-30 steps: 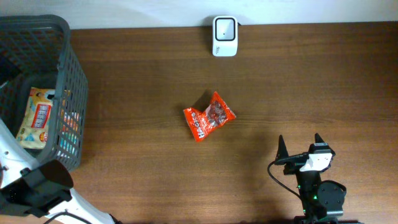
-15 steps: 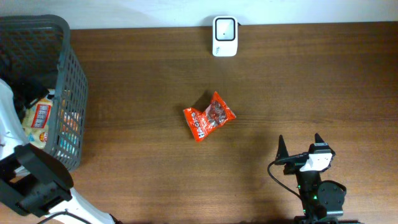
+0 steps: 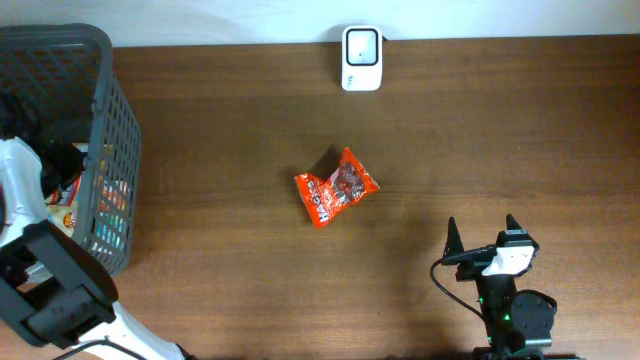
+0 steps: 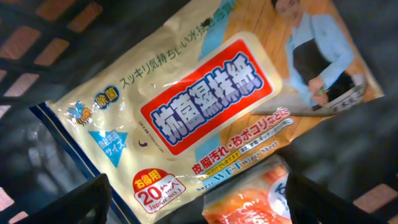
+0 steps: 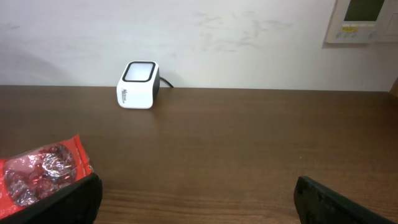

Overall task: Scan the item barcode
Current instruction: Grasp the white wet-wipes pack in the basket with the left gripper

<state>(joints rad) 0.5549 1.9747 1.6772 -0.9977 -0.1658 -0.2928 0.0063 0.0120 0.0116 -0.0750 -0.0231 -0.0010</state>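
My left gripper (image 4: pixel 199 202) is down inside the dark mesh basket (image 3: pixel 118 140), jaws open. Between its fingers lie the lower edge of a cream wet-wipes pack (image 4: pixel 205 106) with a red label and the top of an orange packet (image 4: pixel 249 200); I see no grip on either. In the overhead view the white left arm (image 3: pixel 20 190) covers most of the pack. The white barcode scanner (image 3: pixel 361 57) stands at the table's far edge, also seen in the right wrist view (image 5: pixel 138 84). My right gripper (image 3: pixel 482 225) rests open and empty at the front right.
A red candy bag (image 3: pixel 336 186) lies mid-table, left of the right gripper's fingers (image 5: pixel 37 171). The basket's tall walls close in around the left gripper. A wall runs behind the scanner.
The left arm has reached down into the basket, now covering the wipes pack. The right arm and candy bag have not moved.
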